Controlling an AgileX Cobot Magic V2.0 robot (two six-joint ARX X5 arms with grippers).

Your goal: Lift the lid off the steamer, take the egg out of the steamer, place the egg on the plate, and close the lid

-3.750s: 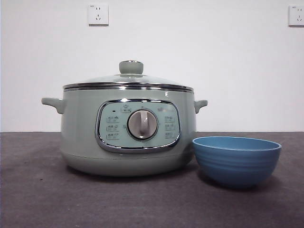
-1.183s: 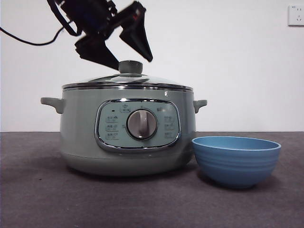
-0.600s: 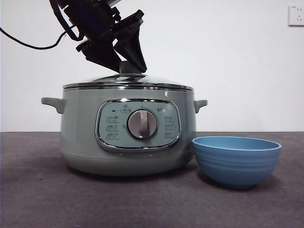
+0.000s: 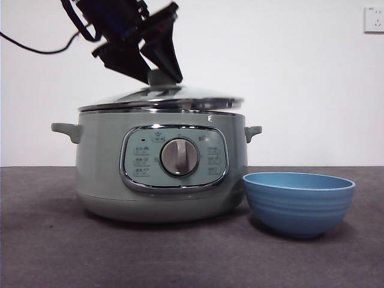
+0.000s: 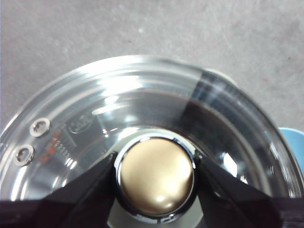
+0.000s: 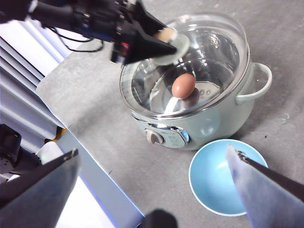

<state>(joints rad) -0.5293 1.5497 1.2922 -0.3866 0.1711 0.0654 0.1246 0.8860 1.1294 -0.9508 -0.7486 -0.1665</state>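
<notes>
The pale green steamer (image 4: 99, 162) stands on the table with the blue plate (image 4: 299, 201), a deep bowl, next to it on the right. My left gripper (image 4: 163, 78) is shut on the pale green knob (image 5: 156, 175) of the glass lid (image 4: 180, 96). It holds the lid slightly raised and tilted just above the steamer's rim. In the right wrist view a brown egg (image 6: 183, 85) lies inside the steamer (image 6: 209, 123) under the lid (image 6: 218, 42). My right gripper (image 6: 156, 190) is open and empty, high above the plate (image 6: 223, 175).
The table is covered with a grey mat (image 4: 48, 252), whose edge (image 6: 71, 133) runs past the steamer's control-panel side. A white wall with a socket (image 4: 374, 19) is behind. The left arm's cable (image 4: 36, 49) hangs at upper left.
My left gripper came down onto the knob and shut on it. The lid has now risen a little off the steamer's rim.
</notes>
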